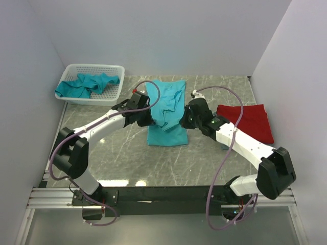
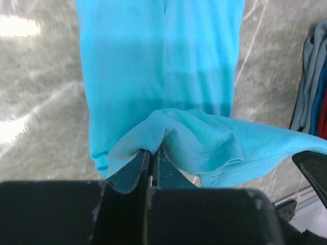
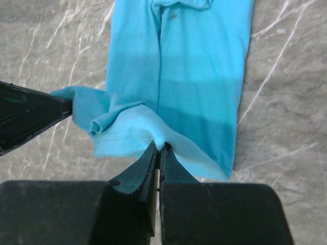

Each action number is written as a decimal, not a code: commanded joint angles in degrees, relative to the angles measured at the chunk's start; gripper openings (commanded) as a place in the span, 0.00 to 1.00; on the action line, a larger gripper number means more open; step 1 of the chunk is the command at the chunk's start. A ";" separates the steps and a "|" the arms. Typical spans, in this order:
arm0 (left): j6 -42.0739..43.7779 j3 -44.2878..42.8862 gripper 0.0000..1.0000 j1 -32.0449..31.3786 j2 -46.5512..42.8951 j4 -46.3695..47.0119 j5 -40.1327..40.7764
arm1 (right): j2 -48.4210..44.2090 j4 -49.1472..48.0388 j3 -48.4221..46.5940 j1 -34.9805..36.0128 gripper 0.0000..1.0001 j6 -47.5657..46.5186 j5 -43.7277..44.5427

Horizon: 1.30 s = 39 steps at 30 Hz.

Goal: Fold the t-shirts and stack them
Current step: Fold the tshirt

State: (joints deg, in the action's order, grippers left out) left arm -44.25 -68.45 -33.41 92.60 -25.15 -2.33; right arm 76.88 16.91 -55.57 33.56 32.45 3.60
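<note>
the long teal cotton t-shirt (image 1: 166,133) lies in the middle of the grey marble table (image 1: 127,163), long axis running away from the arm bases; left gripper (image 2: 152,153) and right gripper (image 3: 159,147) each pinch its lifted hem, level across it, neither nearer

basket (image 1: 96,67): white mesh, far-left corner of table | table (image 1: 127,163): grey marbled top

Left claw (image 2: 152,153), right claw (image 3: 158,148): both tightly closed.
</note>
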 commanded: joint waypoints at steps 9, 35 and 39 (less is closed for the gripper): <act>3.73 -7.49 0.01 4.31 6.27 0.10 -3.64 | 7.66 -2.84 -8.32 -3.94 0.00 -3.35 -2.89; 6.98 -18.65 0.07 9.06 22.53 -0.34 -8.83 | 24.80 -4.95 -17.64 -10.36 0.00 -2.65 -9.22; 6.98 -20.06 0.13 9.33 24.21 -0.69 -9.10 | 27.09 -4.87 -19.22 -10.80 0.00 -2.65 -9.57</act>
State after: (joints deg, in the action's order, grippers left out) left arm -38.50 -85.56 -24.40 116.18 -26.22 -9.85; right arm 102.72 13.74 -71.46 23.46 30.13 -5.50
